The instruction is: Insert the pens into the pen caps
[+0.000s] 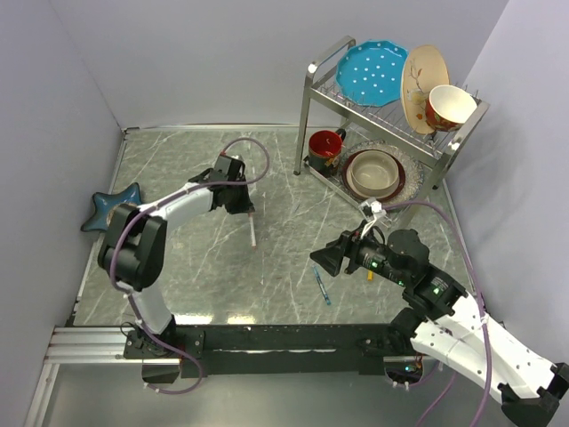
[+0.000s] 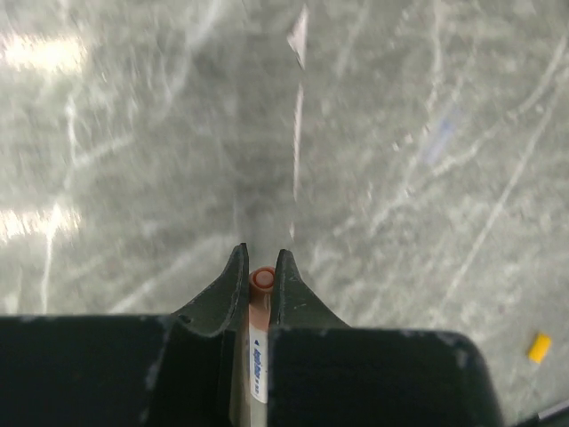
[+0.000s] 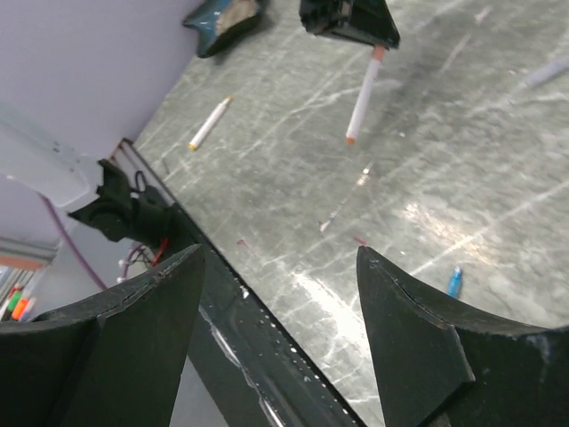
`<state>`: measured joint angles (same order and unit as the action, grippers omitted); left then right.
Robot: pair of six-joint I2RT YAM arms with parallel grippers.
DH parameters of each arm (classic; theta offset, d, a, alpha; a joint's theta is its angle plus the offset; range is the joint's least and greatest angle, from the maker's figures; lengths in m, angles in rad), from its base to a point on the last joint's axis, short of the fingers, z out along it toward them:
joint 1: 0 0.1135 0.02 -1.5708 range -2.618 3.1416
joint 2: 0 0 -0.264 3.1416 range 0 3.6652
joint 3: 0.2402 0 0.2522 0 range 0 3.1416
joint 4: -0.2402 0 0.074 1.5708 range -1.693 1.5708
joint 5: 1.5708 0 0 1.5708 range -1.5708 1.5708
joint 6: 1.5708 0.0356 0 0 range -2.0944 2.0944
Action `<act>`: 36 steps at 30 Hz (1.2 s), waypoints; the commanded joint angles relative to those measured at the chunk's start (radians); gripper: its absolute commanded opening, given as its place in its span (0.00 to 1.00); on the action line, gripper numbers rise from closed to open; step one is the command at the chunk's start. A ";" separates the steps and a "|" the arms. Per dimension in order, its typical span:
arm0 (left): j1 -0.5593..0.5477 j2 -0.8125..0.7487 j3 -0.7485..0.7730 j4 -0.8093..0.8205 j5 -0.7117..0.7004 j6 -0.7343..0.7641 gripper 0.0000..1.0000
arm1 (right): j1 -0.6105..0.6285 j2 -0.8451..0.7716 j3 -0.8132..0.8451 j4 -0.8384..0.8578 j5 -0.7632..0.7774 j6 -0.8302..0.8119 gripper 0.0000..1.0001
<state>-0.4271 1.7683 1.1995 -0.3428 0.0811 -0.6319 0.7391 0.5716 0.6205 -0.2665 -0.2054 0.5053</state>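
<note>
My left gripper (image 1: 238,197) is shut on a white pen (image 1: 253,229) and holds it above the table, its free end pointing down. In the left wrist view the pen's white barrel (image 2: 256,365) lies between the fingers (image 2: 233,285), with its red-orange end (image 2: 260,280) at the tips. The right wrist view shows this pen (image 3: 364,89) with an orange lower tip. My right gripper (image 1: 327,256) is open and empty (image 3: 280,253), above the table. A blue-teal pen (image 1: 321,286) lies below it. A yellow-orange cap (image 2: 539,347) lies on the table. Another white pen (image 3: 209,124) lies near the left edge.
A metal dish rack (image 1: 311,71) at the back right holds a blue plate (image 1: 372,73), a cream plate and a bowl (image 1: 449,107). A red mug (image 1: 326,147) and a bowl on a plate (image 1: 373,172) stand under it. A teal star dish (image 1: 111,206) lies by the left wall.
</note>
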 commanded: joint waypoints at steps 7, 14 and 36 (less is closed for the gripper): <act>0.013 0.095 0.045 -0.033 -0.061 0.011 0.12 | 0.003 -0.007 0.039 -0.088 0.187 0.055 0.74; 0.014 0.088 0.069 -0.050 -0.055 0.009 0.34 | 0.002 0.023 0.062 -0.177 0.317 0.070 0.72; 0.013 -0.688 -0.329 0.080 0.172 0.027 0.99 | 0.003 0.485 0.107 -0.249 0.440 0.067 0.53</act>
<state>-0.4145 1.1656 0.9634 -0.2852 0.1833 -0.6373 0.7395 0.9783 0.6697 -0.5278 0.1970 0.5861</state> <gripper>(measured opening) 0.993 0.551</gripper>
